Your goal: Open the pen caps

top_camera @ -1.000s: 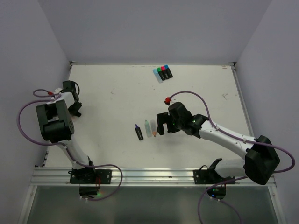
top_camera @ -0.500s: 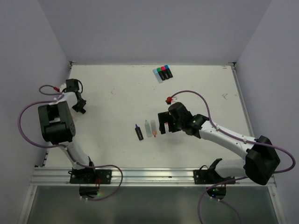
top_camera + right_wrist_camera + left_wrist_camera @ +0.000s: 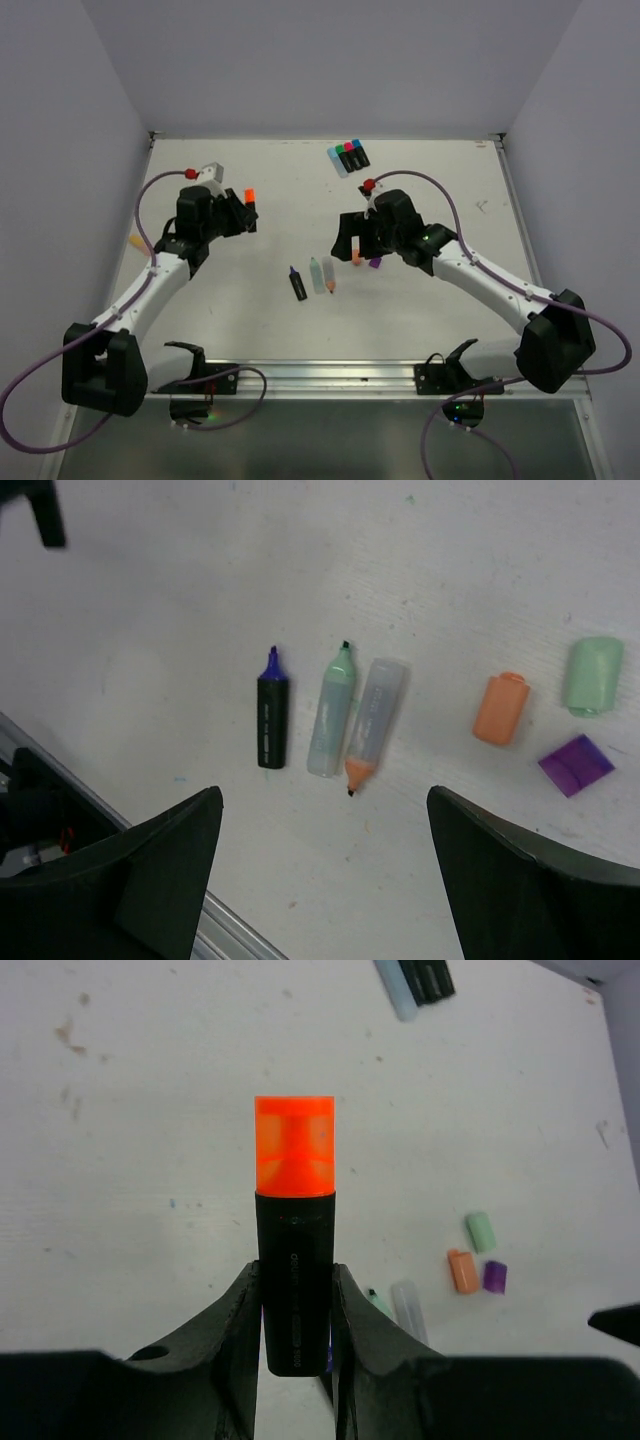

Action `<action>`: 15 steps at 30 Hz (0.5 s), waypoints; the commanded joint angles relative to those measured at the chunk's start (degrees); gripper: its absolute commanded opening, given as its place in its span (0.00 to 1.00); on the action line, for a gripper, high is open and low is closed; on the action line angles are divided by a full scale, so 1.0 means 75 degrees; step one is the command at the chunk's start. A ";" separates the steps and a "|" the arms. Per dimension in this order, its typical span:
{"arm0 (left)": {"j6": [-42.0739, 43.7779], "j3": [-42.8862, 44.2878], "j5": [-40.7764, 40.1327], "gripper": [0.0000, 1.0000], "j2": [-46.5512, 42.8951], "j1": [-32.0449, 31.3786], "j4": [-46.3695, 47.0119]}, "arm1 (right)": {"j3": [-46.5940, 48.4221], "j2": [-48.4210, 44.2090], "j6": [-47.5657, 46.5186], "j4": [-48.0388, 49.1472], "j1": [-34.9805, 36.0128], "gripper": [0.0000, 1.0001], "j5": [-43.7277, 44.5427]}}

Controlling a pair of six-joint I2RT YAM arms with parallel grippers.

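The orange cap (image 3: pixel 294 1146) is still on its black highlighter (image 3: pixel 294 1290). The left gripper (image 3: pixel 296 1275) has its fingers pressed against the barrel's two sides and holds it off the surface, to the left of the three uncapped pens (image 3: pixel 333 725) and farther back than they are. Those pens lie side by side in mid-table: a black one with a purple tip, a pale green one and a clear one with an orange tip.

Three loose caps lie just right of that row: a peach-orange cap (image 3: pixel 500 708), a mint-green cap (image 3: pixel 592 676) and a purple cap (image 3: pixel 576 764). They sit close together without touching. The right gripper (image 3: pixel 322 798) hangs above the row and these caps with its fingers spread wide and nothing between them.

Well beyond the row, near the far edge, four capped highlighters (image 3: pixel 348 157) lie packed side by side, with green and pink caps among them.

The tabletop (image 3: pixel 270 170) is white and matte, with small scuffs and specks. Plain pale walls (image 3: pixel 330 60) close it in at the back and on both sides. A metal rail (image 3: pixel 330 375) that carries the arm bases runs along the near edge. The widest bare stretches are left of the row and far to its right, out to the side walls.
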 commanded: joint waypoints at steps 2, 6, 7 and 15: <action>-0.0030 -0.1409 0.1926 0.00 -0.0895 -0.0494 0.1451 | 0.0472 0.0221 0.0383 0.1186 -0.0215 0.86 -0.1933; -0.0149 -0.1902 0.2106 0.00 -0.1317 -0.1371 0.1665 | 0.0285 0.0479 0.0839 0.2147 -0.0216 0.84 -0.2639; -0.0172 -0.2007 0.2082 0.00 -0.1445 -0.1502 0.1723 | 0.0238 0.0526 0.0933 0.2590 -0.0216 0.84 -0.2756; -0.0488 -0.1927 0.1707 0.00 -0.1436 -0.2534 0.1853 | 0.0237 0.0937 0.1356 0.3074 -0.0005 0.81 -0.2769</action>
